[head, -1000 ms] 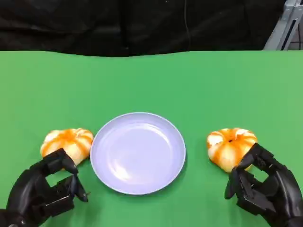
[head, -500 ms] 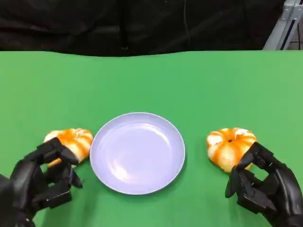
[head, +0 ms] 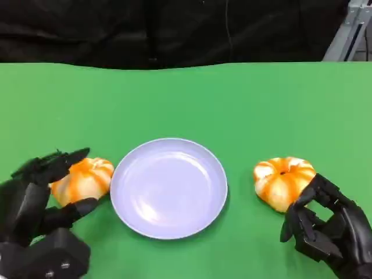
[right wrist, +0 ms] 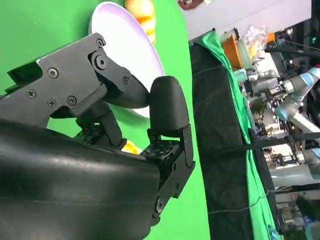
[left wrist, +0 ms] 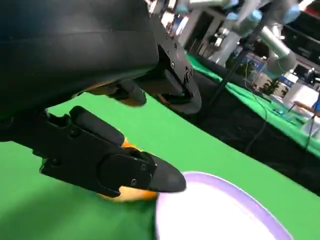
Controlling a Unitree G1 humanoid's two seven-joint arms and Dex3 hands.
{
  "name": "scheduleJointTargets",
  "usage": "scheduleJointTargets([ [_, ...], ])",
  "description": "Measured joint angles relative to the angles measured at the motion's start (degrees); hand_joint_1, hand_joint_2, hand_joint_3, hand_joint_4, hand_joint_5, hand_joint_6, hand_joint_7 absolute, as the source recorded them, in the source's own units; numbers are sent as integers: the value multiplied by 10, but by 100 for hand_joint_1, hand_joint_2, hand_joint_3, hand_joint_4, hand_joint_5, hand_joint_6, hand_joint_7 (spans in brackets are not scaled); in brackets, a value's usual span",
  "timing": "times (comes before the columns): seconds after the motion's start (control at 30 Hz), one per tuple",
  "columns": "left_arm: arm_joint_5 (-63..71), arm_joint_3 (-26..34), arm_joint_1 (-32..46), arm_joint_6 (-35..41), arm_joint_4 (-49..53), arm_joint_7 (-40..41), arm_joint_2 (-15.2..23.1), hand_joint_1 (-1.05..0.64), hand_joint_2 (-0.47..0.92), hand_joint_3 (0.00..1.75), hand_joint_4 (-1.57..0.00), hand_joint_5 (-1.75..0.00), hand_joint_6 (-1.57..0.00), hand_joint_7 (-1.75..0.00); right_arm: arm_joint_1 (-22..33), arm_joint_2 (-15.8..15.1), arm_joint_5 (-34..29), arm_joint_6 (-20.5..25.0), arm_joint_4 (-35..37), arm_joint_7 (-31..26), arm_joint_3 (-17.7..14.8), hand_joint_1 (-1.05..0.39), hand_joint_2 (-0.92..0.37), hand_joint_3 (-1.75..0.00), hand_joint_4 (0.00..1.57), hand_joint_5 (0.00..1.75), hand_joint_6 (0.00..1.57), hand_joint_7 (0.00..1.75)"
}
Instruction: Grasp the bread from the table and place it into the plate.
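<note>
left hand fingers spread apart around the left bun, one above, one below, holding nothing yet. right hand fingers closed, empty, just beside the right bun. both buns lie on the table, flanking the plate. the bread looks light and soft, likely to squash; grip gently across its sides.
</note>
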Motion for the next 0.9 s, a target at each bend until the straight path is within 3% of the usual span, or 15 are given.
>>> scheduleJointTargets([
  [0.17,87,-58,-55,97,28,13,47,-87,89,1,-23,-6,-48,0,-2,0,-5,-1,2,-2,0,-16,-57,-108,83,175,61,168],
  [0.4,94,-129,-123,131,127,18,56,-90,92,1,-24,-3,-45,0,-2,1,-5,-3,3,-2,1,-17,-57,-108,83,175,60,168],
  [0.9,82,-229,-227,110,315,22,53,-86,92,6,-30,-2,-47,0,-2,1,-6,-7,4,-6,2,-17,-57,-107,83,175,62,167],
])
